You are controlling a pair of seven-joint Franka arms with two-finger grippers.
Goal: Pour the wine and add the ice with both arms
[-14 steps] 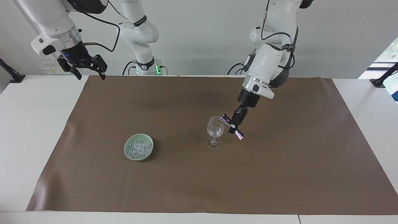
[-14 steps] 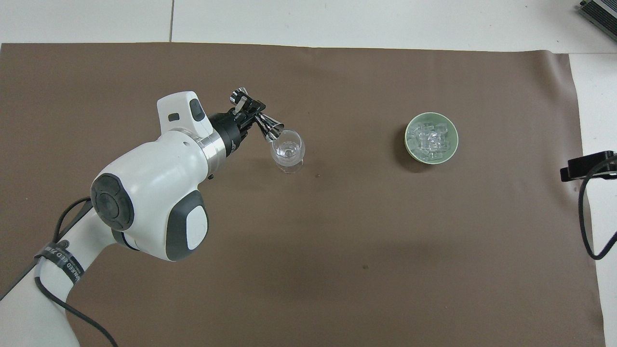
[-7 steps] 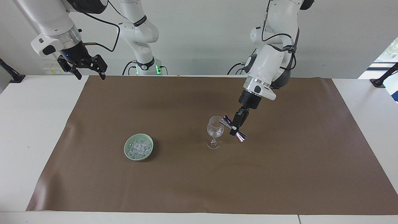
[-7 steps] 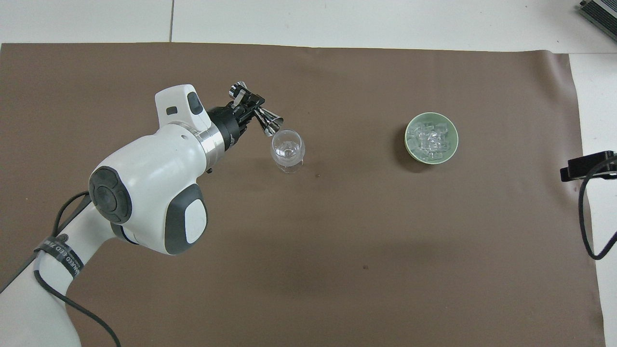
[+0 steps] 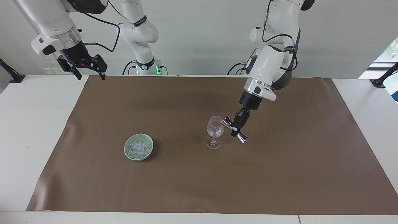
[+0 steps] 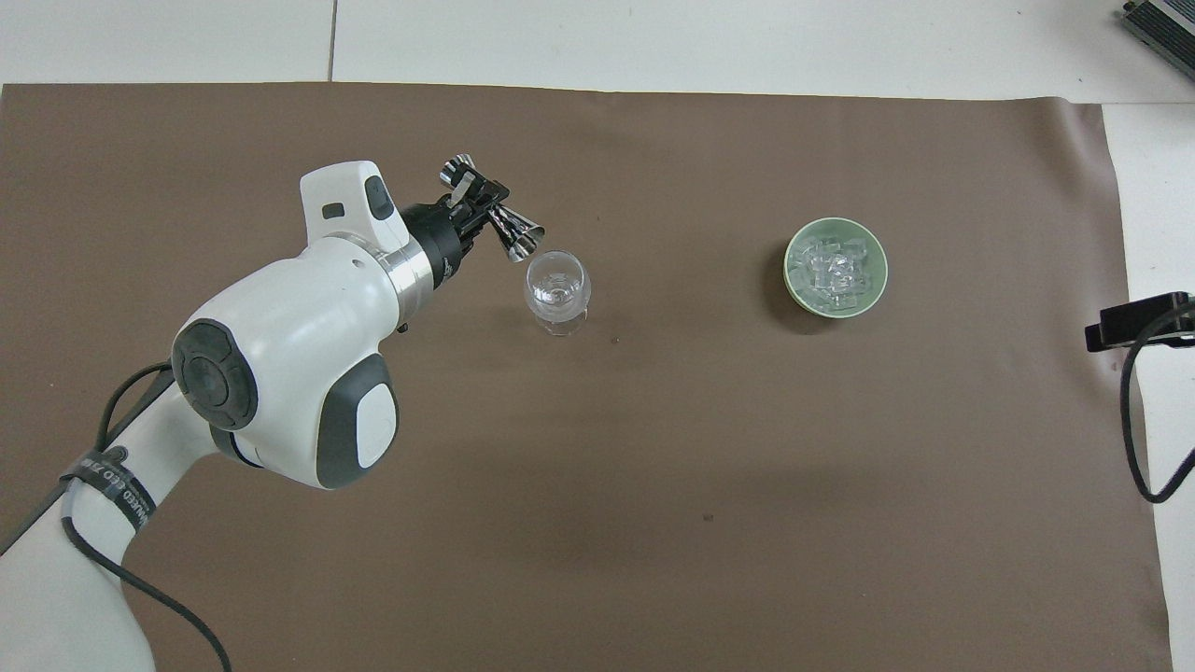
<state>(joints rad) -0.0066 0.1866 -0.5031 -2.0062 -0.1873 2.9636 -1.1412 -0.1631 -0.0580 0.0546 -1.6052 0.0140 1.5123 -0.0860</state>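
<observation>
A clear stemmed wine glass (image 5: 215, 132) (image 6: 557, 291) stands upright mid-mat. My left gripper (image 5: 238, 125) (image 6: 478, 207) is shut on a shiny double-ended metal jigger (image 5: 233, 129) (image 6: 493, 210), held tilted in the air beside the glass rim, toward the left arm's end. A heap of clear ice cubes (image 5: 138, 147) (image 6: 834, 270) lies in a pale green dish (image 5: 128, 152) (image 6: 874, 292), toward the right arm's end. My right gripper (image 5: 88, 73) hangs open and empty, high over the mat's edge at the right arm's end; that arm waits.
A brown mat (image 5: 199, 180) (image 6: 653, 523) covers most of the white table (image 5: 28, 130). Black mounts (image 5: 381, 79) stand at the table's corners.
My left gripper has drawn the jigger a little away from the glass rim, toward the left arm's end. The glass, dish and right arm have not moved.
</observation>
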